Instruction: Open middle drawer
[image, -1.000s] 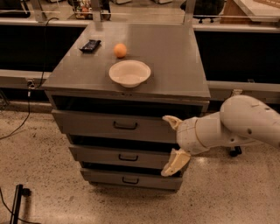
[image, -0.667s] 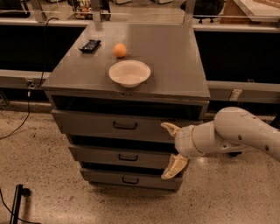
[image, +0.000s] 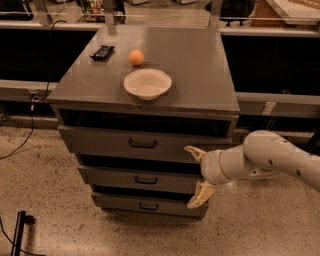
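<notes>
Middle drawer (image: 120, 176) sits in the lower centre of the frame, second of three grey fronts in the metal cabinet (image: 200, 75), and looks shut, its front about in line with the fronts above and below. Its small dark bar handle (image: 146, 180) is at the centre of the front.

The gripper (image: 188, 177) hangs at the lower right of the frame, in front of the right end of that drawer. Its two pale fingers are spread wide apart, one pointing up toward the top drawer (image: 100, 140) and the other down toward the bottom drawer (image: 115, 202). It holds nothing and is well to the right of the handle.

To do this step well, the gripper probably needs to slide left along the drawer front until the handle lies between the fingers. It should stay level with the middle bar, since the handles above and below are close. The fingers should then close squarely on the bar, and the pull should run straight out toward the camera so the drawer does not bind. A gentle pull should also avoid shaking the white bowl (image: 147, 83) and orange (image: 136, 57) on top.
</notes>
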